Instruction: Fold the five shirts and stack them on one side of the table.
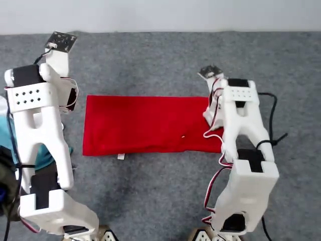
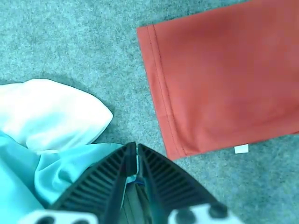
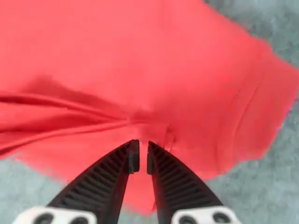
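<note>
Red shirt (image 1: 145,124) lies flat mid-table, folded into a long strip running left-right on the grey carpet-like table top (image 1: 150,55). A small white tag (image 1: 121,156) pokes out at its near edge, twd the left end. The right arm (image 1: 241,130) reaches in from the near side, w/ its head over the strip's right end. Right gripper (image 3: 140,144) sits right on the red cloth where a few creases meet. Its jaws are closed to a thin slit; can't tell if any fabric is pinched btwn them. The left arm (image 1: 40,130) stands at the table's left edge, just beside the strip's left end but not on it. Left gripper (image 2: 137,147) has its jaws pressed nearly together, holding nothing, above a teal shirt (image 2: 60,172). A white shirt (image 2: 51,114) is bunched up touching the teal one. Both are left of the red shirt's hemmed end, w/ bare grey surface btwn.
</note>
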